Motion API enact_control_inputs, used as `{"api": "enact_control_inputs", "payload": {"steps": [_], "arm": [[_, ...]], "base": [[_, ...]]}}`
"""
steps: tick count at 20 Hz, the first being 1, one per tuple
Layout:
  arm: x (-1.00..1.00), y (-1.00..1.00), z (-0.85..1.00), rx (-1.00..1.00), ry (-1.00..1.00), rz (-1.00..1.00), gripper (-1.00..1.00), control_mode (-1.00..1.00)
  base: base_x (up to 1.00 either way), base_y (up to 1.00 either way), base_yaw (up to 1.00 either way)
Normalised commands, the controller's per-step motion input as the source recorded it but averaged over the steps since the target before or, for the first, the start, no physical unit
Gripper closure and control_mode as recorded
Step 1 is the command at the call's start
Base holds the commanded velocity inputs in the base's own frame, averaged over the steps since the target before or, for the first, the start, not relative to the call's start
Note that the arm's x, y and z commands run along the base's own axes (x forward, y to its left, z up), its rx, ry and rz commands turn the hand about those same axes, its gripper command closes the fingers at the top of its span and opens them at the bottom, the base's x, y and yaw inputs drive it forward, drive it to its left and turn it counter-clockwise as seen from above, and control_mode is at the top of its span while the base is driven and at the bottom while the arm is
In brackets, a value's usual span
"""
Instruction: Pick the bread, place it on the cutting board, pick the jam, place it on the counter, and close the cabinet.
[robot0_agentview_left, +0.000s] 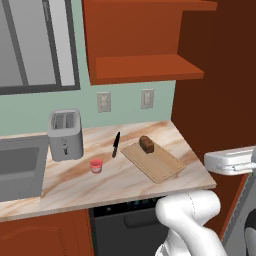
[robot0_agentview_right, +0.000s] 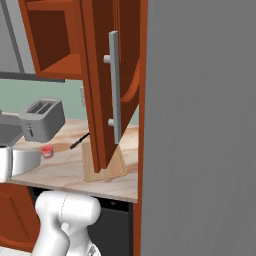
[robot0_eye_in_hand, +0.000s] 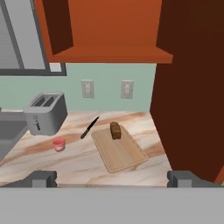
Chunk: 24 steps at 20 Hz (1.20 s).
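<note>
1. Beige marble-patterned counter with brownish veins runs under a pale green wall in the left base view. On it lies the flat light tan wooden cutting board, and the small dark brown loaf of bread sits on the board's far corner. The small pink-red jam jar stands on the bare counter, near the grey metal toaster, with a black-handled knife between jar and board. Above, the reddish-brown wooden wall cabinet stands open, its shelf bare.

2. From the right base view, the cabinet's arched-panel door swings out towards the camera, its long grey handle facing the robot and hiding part of the board.

3. The hand view looks down on the same counter; the gripper has its two dark tips spread wide apart at the lower edge, holding nothing.

4. Judging by this layout, bread and jam are already placed, so closing the cabinet is the step in hand. The next move calls for bringing the hand behind the open door's face and pushing it round to shut.
</note>
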Motion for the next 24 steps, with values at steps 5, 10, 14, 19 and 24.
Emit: {"api": "enact_control_inputs", "payload": {"steps": [5,10,14,19,24], "arm": [[-0.02,-0.25,0.03,0.00,-0.06,0.02,-1.00,-1.00],[-0.06,-0.22,0.02,0.00,-0.08,0.01,-1.00,-1.00],[-0.11,-0.16,0.00,-0.01,-0.11,0.00,-1.00,-1.00],[-0.19,-0.08,0.00,-0.04,-0.16,0.00,-1.00,-1.00],[-0.16,-0.09,0.00,0.00,-0.12,0.00,-1.00,-1.00]], "base": [[0.00,0.00,0.00],[0.00,0.00,0.00],[0.00,0.00,0.00],[0.00,0.00,0.00],[0.00,0.00,0.00]]}}
